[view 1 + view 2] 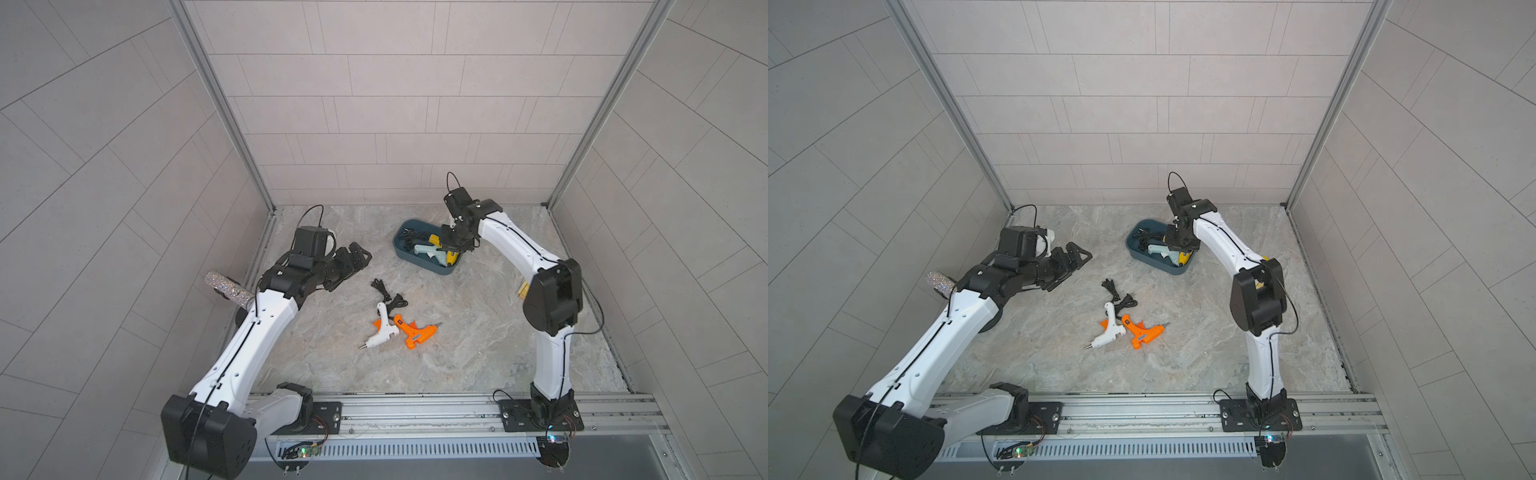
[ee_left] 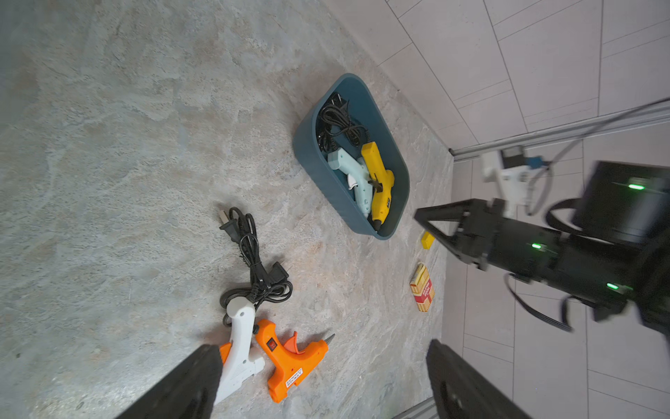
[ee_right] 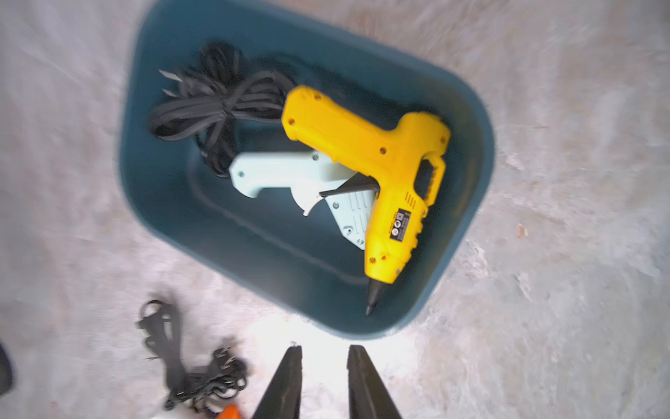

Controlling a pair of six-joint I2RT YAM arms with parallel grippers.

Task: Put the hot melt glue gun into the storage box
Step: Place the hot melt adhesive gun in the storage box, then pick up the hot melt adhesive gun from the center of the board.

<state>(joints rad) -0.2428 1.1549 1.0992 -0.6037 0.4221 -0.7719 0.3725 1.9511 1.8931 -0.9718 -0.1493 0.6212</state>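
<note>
White glue gun (image 1: 380, 330) is lying nearer the left gripper (image 1: 353, 268), its fingers (image 2: 188, 377) standing spread wide; right gripper (image 3: 323, 350) is hovering slightly parted, empty.

The marbled grey desk (image 1: 457, 365) carries the teal storage box (image 1: 419, 262) toward its far side. Near the middle a white glue gun (image 1: 380, 332) and an orange glue gun (image 1: 415, 334) lie touching, with a bundled black cord (image 1: 388, 296) just beyond them. A small red-and-yellow carton (image 2: 422, 288) and a yellow block (image 2: 427, 240) sit by the right wall.

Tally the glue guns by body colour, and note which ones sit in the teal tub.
Yellow plastic glue gun: 1, in the dark teal plastic storage box
Pale mint plastic glue gun: 1, in the box
White plastic glue gun: 1, outside it
Orange plastic glue gun: 1, outside it
Total: 4
</note>
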